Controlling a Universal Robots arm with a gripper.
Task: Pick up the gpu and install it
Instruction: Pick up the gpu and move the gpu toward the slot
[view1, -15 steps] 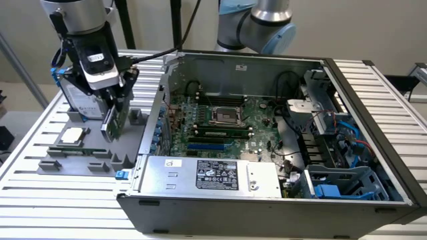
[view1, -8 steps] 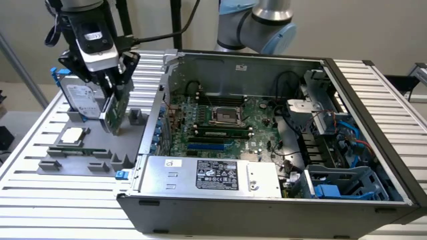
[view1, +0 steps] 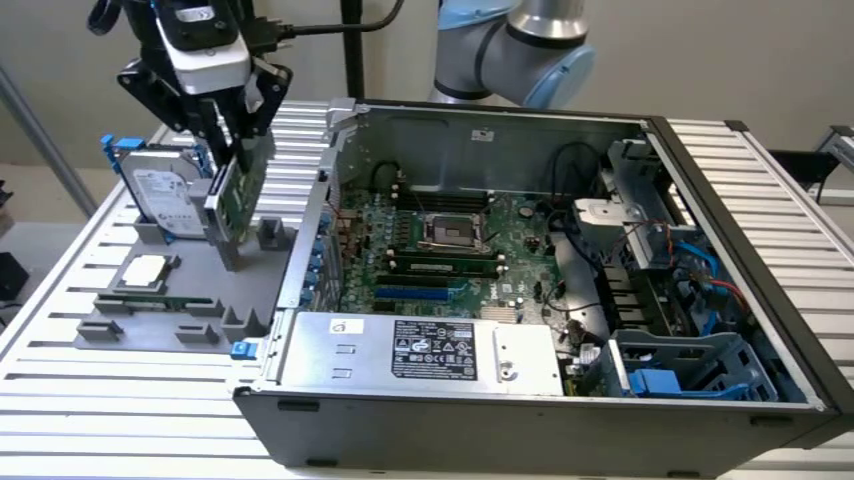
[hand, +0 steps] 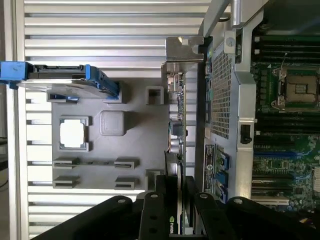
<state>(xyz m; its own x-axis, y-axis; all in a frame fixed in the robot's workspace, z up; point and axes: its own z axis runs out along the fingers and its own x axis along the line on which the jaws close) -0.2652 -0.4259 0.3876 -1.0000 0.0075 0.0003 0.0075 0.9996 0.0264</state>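
The gpu (view1: 238, 205) stands on edge over the grey parts holder (view1: 187, 300), just outside the open computer case's side wall (view1: 310, 230). My gripper (view1: 230, 135) is shut on the card's upper edge, one finger on each face. In the wrist view the gpu (hand: 176, 125) appears edge-on, with its silver bracket (hand: 182, 50) at the far end and my black fingers (hand: 152, 215) clasping it. Whether its lower edge still touches the holder is unclear. The motherboard (view1: 447, 245) lies exposed inside the case, with a blue slot (view1: 420, 293) near the power supply.
A hard drive in a blue frame (view1: 167, 195) stands upright on the holder beside the card. A square processor chip (view1: 144, 268) and a narrow green memory stick (view1: 134, 300) lie there too. The power supply (view1: 427, 350) fills the case's near side, and a blue drive cage (view1: 681, 370) sits at the exterior view's right.
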